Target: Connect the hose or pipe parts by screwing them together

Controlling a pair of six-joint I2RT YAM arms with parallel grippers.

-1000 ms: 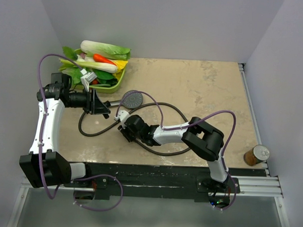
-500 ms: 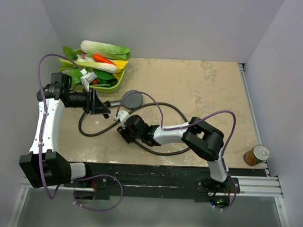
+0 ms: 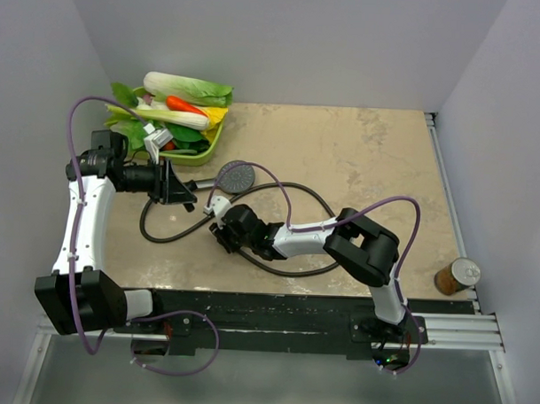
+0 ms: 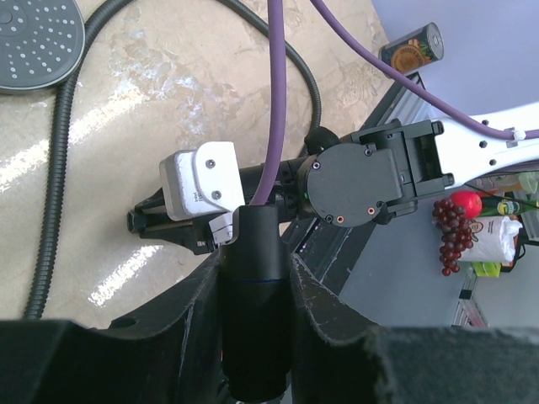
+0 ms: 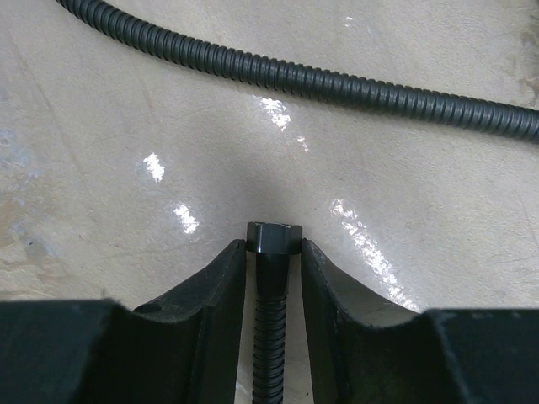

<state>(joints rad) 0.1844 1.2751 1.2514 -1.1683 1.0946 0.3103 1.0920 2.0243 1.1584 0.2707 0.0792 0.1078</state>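
1 hose [image 5: 337, 82], 1 shwr head [image 3: 236, 175], 1 can [image 3: 458, 276]

Vegetable-filled green tray [image 3: 211, 150] far left; can [image 3: 457, 276] right

My right gripper [image 5: 274, 249] has crept a touch farther out across the table [image 3: 369, 161] over the last second. Its fingers have stayed part open, and now straddle the nut [image 5: 274, 237] on the hose [image 5: 271, 337] end. From overhead the shift is slight, so I may be misjudging its direction.
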